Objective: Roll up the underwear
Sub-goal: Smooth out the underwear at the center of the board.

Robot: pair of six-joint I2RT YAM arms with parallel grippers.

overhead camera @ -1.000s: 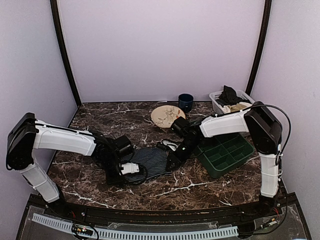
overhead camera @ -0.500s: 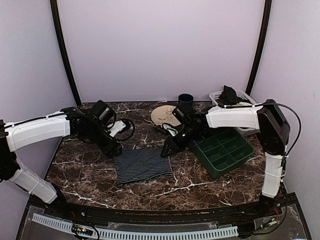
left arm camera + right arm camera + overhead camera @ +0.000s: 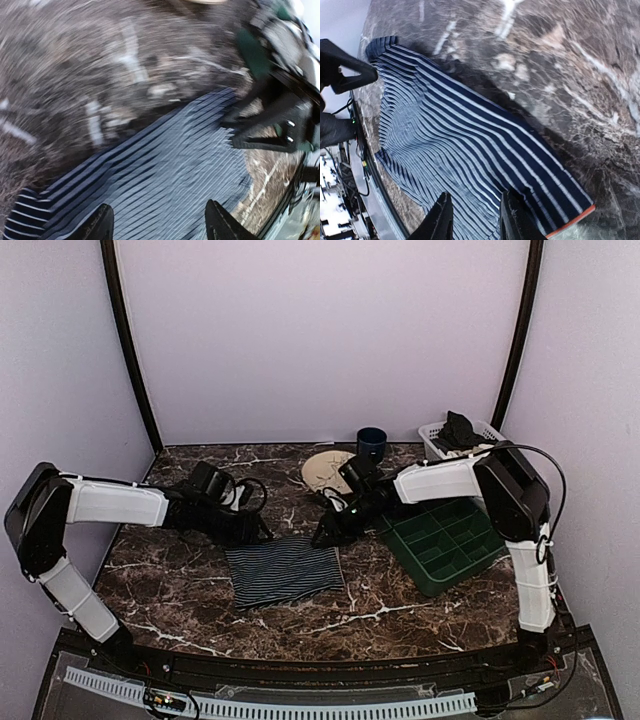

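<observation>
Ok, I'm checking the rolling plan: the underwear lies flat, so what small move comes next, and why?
The underwear lies flat and unrolled; the left fingers and right fingers hover open over its far edge, holding nothing. So probably lower both and pinch that edge to start the roll.

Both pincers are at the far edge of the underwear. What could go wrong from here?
1. The left pincer and right pincer both stand open over the underwear, gripping nothing. A shallow pinch could catch only the top layer and skew the roll.
2. They work close together at that edge, so they might collide.
3. The tray lies right beside the right arm and could get knocked.
</observation>
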